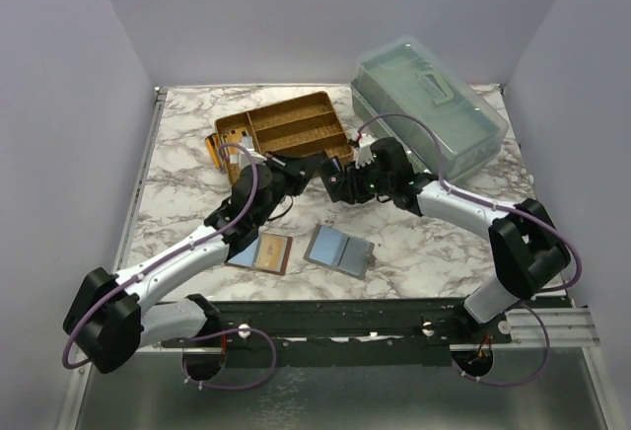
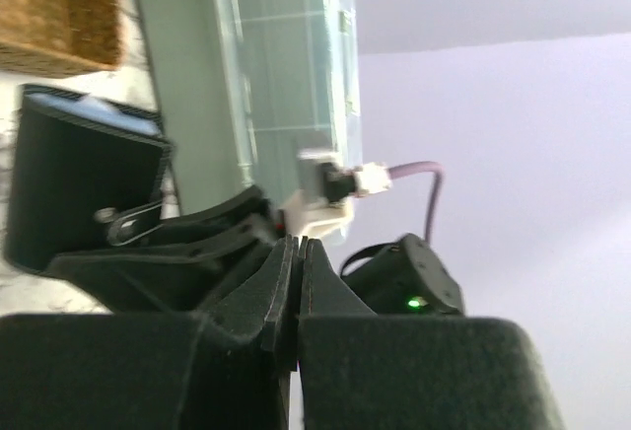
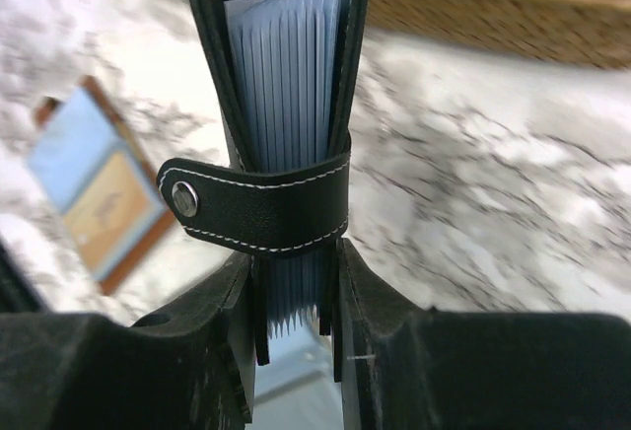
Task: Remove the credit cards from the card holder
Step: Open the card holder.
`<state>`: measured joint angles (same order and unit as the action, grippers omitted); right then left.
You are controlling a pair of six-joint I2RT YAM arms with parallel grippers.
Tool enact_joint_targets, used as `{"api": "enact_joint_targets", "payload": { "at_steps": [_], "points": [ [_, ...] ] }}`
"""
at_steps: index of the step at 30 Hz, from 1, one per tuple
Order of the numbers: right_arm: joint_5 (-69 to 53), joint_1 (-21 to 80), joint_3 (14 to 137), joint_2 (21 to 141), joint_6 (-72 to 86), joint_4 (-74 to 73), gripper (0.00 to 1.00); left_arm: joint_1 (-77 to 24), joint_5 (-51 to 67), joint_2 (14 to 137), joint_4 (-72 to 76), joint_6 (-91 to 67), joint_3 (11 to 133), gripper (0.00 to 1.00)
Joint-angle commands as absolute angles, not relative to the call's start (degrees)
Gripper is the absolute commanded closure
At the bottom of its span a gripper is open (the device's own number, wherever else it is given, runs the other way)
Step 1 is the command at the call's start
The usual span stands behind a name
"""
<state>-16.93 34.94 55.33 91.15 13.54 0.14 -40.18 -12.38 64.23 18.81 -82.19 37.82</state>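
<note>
Basically, the R gripper [image 3: 293,297] is clamped on the card holder [image 3: 286,65]. Its fingers [image 3: 197,351] press the two black covers from either side at the holder's lower end, jaws only partway apart w/ the holder filling the gap. The holder stands on end at centre of the R wrist view, w/ the marble table [image 3: 513,183] blurred behind it. Its strap tab [image 3: 261,208] wraps across the front and is fastened by a metal snap [image 3: 184,198]. Blue-grey pockets fan out btwn the covers at the top. The credit cards can't be told apart from the pocket edges here.

The L gripper [image 2: 299,252], at bottom centre of the L wrist view, has its fingers pressed flat together w/ nothing btwn them. The same card holder shows at mid-left of that frame, beyond the L fingertips and not touching them.

In the top view both grippers meet at centre frame, just below a gold compartment tray [image 1: 286,126]. A translucent green lidded box [image 1: 429,105] sits at upper right. A brown holder [image 1: 259,250] and a grey holder [image 1: 338,250] lie spread flat side by side at lower centre, near each other but apart.
</note>
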Motion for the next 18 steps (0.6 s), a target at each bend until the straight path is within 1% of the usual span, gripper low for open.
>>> {"api": "enact_joint_targets", "payload": {
  "at_steps": [1, 3, 4, 6, 8, 9, 11, 12, 14, 16, 18],
  "points": [
    [-17.84, 34.72, 53.37, 87.63, 6.81, -1.25, 1.0, -40.16, -4.61, 69.05, 21.6, -78.2, 43.53, 1.0],
    [-23.52, 34.65, 51.97, 85.27, 2.31, -1.95, 1.0, -40.14, -0.73, 70.77, 21.55, -73.75, 45.32, 0.99],
    [-25.42, 34.63, 51.69, 84.23, -0.51, -3.19, 1.0, -40.16, -0.17, 70.78, 21.45, -71.57, 45.7, 0.94],
    [-28.92, 34.63, 52.52, 83.25, -9.46, -8.32, 1.0, -40.09, 1.15, 68.98, 19.34, -65.43, 46.1, 0.79],
    [-29.49, 34.61, 52.9, 82.44, -15.99, -13.1, 1.0, -40.09, 1.66, 66.64, 13.21, -59.14, 46.95, 0.59],
    [-29.91, 34.63, 52.65, 82.12, -19.65, -14.89, 1.0, -40.04, 1.37, 65.55, 9.05, -56.56, 47.29, 0.51],
    [-29.66, 34.63, 51.73, 81.76, -21.71, -16.17, 1.0, -39.89, 0.56, 63.61, 2.11, -52.69, 46.81, 0.4],
    [-30.14, 34.63, 51.18, 81.78, -23.04, -16.33, 1.0, -39.66, -1.11, 62.65, -0.36, -52.23, 45.74, 0.37],
    [-31.34, 34.63, 50.85, 82.25, -23.49, -16.39, 1.0, -38.81, -1.2, 60.02, -1.44, -52.09, 41.94, 0.36],
    [-32.57, 34.55, 52.27, 83.54, -23.77, -17.82, 1.0, -38.58, -0.68, 57.29, 0.47, -51.36, 37.2, 0.35],
    [-37.26, 33.91, 53.66, 85.1, -24.04, -19.8, 1.0, -38.52, 1.67, 54.86, 3.88, -47.57, 33.5, 0.34]
  ]
}}
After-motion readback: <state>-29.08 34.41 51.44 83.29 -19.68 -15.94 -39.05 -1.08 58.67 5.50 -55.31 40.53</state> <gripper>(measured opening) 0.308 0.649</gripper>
